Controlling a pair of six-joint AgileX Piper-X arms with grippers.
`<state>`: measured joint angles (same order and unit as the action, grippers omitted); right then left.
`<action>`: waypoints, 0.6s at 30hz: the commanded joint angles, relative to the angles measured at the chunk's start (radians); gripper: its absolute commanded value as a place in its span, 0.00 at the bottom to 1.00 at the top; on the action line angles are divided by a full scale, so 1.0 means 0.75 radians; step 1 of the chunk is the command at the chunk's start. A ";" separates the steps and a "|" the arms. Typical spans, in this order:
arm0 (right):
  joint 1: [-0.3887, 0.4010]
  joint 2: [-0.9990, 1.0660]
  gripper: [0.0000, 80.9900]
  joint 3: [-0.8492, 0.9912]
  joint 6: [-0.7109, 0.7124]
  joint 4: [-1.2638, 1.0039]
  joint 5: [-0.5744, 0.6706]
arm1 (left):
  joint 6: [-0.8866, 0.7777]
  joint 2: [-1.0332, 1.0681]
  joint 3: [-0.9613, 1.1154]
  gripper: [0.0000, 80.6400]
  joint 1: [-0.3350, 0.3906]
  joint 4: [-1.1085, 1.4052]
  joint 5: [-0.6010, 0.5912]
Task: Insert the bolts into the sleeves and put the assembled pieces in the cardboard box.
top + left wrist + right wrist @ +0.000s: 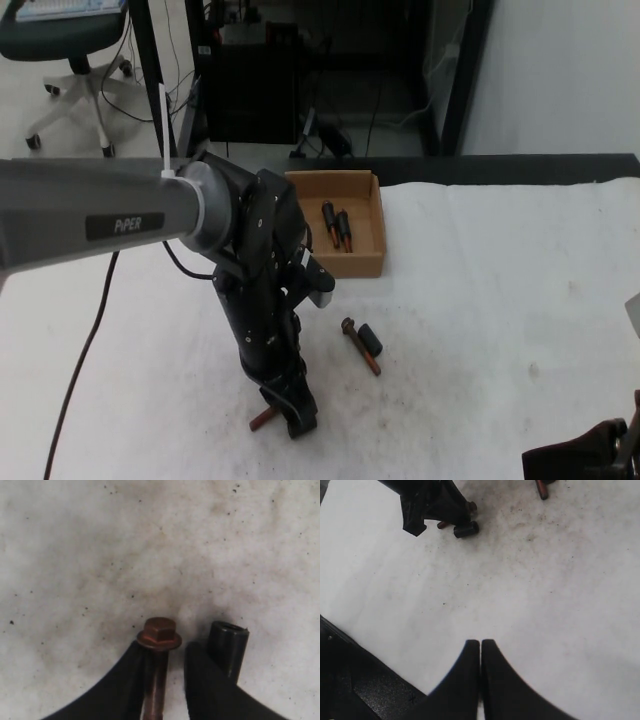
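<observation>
My left gripper [166, 652] is down on the white bench cover, its fingers [131, 680] straddling the shaft of a copper bolt [159, 635] just behind the hex head. One finger touches the shaft and a narrow gap shows at the other. A black sleeve [228, 642] lies right beside the outer side of that finger. In the high view this gripper [290, 418] stands near the front, with the bolt's end [263, 421] sticking out. My right gripper [480, 652] is shut on nothing, low at the front right [590, 455].
The cardboard box [350, 265] sits at the back with two assembled pieces [337, 228] inside. Another bolt [362, 350] and sleeve [372, 339] lie loose between the box and the left gripper. Open cover stretches to the right.
</observation>
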<state>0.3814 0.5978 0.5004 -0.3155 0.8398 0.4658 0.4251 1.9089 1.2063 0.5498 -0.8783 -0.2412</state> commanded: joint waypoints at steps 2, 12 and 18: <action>-0.006 -0.007 0.01 0.005 -0.010 -0.010 0.007 | 0.001 0.010 0.002 0.33 0.004 -0.035 0.033; -0.006 -0.007 0.01 0.005 -0.010 -0.010 0.007 | 0.003 0.010 0.002 0.02 0.004 -0.035 0.069; -0.006 -0.007 0.01 0.005 -0.010 -0.010 0.007 | 0.024 0.010 0.002 0.00 0.004 -0.002 -0.028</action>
<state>0.3814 0.5978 0.5004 -0.3155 0.8398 0.4658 0.4344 1.9089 1.2087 0.5498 -0.8857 -0.2241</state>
